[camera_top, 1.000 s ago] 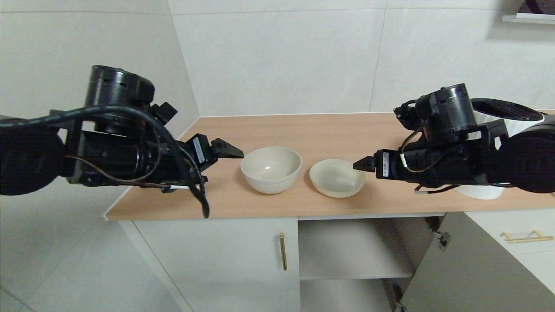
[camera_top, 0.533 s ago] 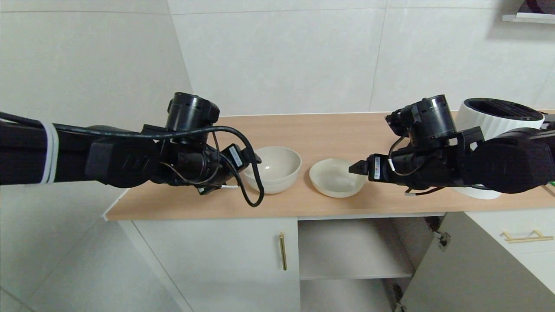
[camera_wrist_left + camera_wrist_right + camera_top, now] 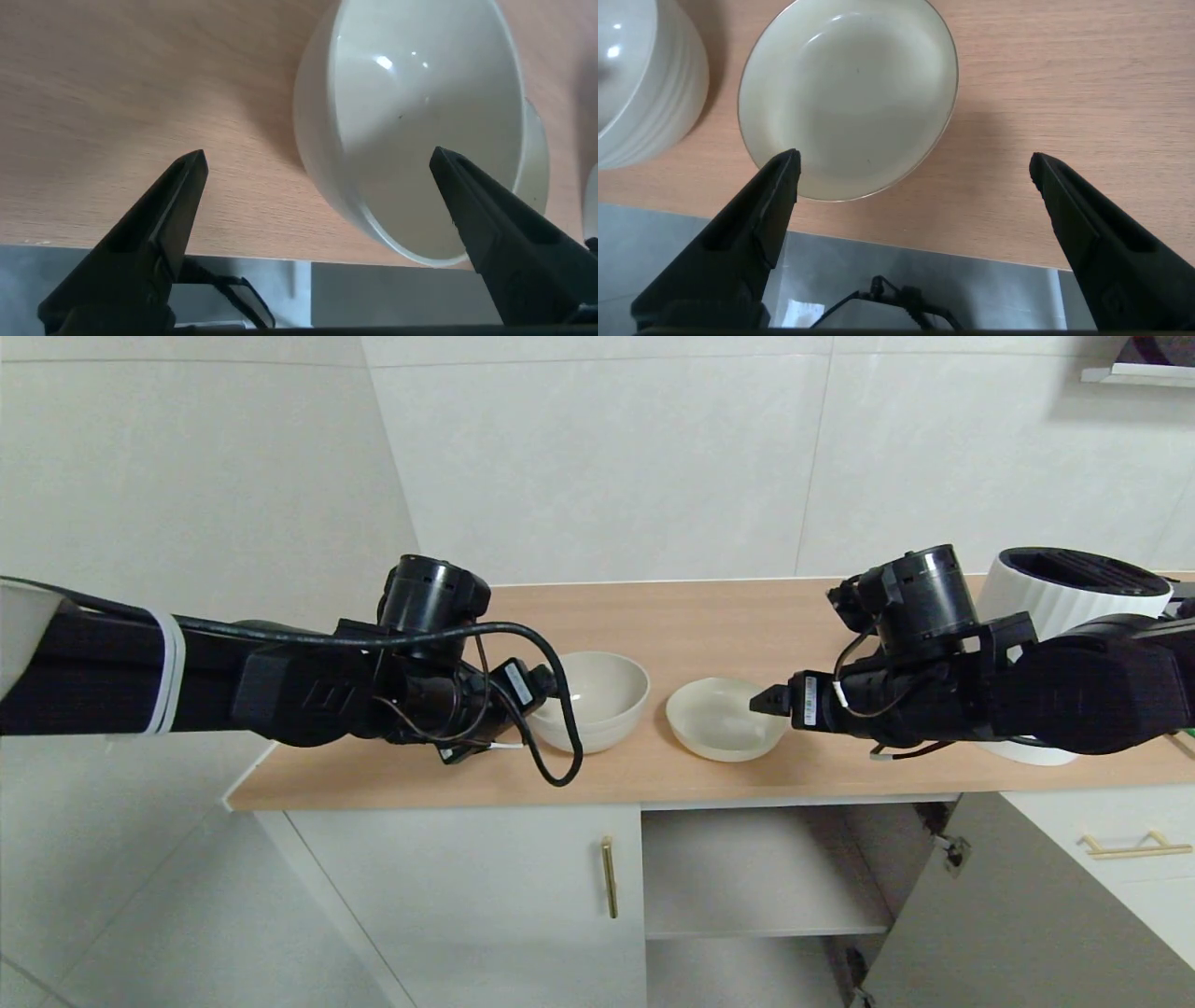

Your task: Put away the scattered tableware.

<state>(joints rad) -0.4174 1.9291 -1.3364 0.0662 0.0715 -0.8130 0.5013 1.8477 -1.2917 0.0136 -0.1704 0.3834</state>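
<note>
Two pale bowls sit side by side near the front of the wooden counter [image 3: 691, 616]. The deep white bowl [image 3: 597, 695] [image 3: 420, 121] is on the left. My left gripper [image 3: 553, 687] [image 3: 318, 168] is open at its left rim, and the rim lies between the spread fingers. The shallow cream bowl [image 3: 721, 719] [image 3: 848, 98] is on the right. My right gripper [image 3: 767, 700] [image 3: 913, 168] is open at its right edge, low over the counter, with one fingertip [image 3: 780, 177] over the bowl's near rim. The deep bowl [image 3: 640, 84] also shows beside the shallow one.
A white ribbed container [image 3: 1064, 593] stands at the counter's right end, behind my right arm. Below the counter a cabinet stands open with a bare shelf [image 3: 756, 887], its door [image 3: 980, 915] swung out to the right. The neighbouring door has a brass handle [image 3: 608, 877].
My left arm has reached forward and right until its gripper met the deep bowl's rim. My right gripper has edged left and slightly lower toward the shallow bowl. The bowls have not moved.
</note>
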